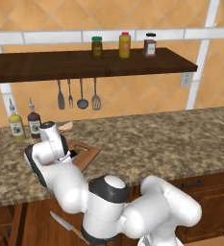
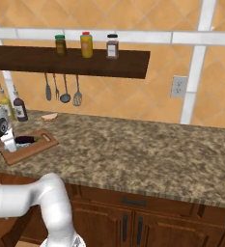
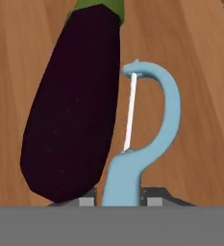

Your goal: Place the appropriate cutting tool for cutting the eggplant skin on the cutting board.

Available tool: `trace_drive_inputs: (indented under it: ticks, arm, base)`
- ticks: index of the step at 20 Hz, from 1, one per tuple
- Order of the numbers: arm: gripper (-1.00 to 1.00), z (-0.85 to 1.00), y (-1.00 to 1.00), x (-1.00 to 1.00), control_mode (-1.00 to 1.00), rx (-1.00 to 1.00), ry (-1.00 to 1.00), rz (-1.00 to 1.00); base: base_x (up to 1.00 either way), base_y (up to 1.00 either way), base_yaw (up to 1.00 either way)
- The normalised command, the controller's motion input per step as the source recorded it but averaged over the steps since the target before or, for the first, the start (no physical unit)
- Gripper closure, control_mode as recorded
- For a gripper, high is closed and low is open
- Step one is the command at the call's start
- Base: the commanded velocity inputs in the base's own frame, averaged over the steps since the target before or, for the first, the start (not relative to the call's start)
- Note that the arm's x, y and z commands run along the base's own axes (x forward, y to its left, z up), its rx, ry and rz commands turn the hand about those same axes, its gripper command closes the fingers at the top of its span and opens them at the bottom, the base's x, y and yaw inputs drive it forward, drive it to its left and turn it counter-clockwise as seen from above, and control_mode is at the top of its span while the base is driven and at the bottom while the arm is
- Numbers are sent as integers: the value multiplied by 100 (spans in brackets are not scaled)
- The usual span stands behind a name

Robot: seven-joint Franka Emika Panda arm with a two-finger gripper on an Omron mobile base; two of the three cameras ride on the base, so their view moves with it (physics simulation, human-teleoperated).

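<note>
Gripping the peeler by its light blue handle, the gripper has one dark fingertip showing on each side of the handle at the lower edge of the hand view.

Peeler: light blue, curved loop head with a thin white blade across it, held over the cutting board; whether it touches the wood cannot be told.

Eggplant: dark purple, glossy, green cap at its far end, lying on the board just beside the peeler's blade side. In the right base view it lies near the board's middle.

Cutting board: light brown wood, slot handle near one short edge, flat on the speckled stone counter toward its left end.

Knife: silver blade, seen low below the counter's front edge in the left base view.

Shelf: dark wood, carrying three jars.

Wall: four utensils hanging under the shelf.

Counter rear: two bottles standing by the wall.
</note>
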Motion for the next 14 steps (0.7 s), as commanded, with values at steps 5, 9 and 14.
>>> trace_drive_inputs:
  ticks: [5,9,14]
  arm:
    - [-100,0,-42,-49,-100,1,-1,0]
    - [-100,31,-11,-63,-100,4,-10,0]
    - [-100,83,-18,-78,-100,8,-12,5]
  base:
    - [0,0,0]
    - [0,0,0]
    - [0,0,0]
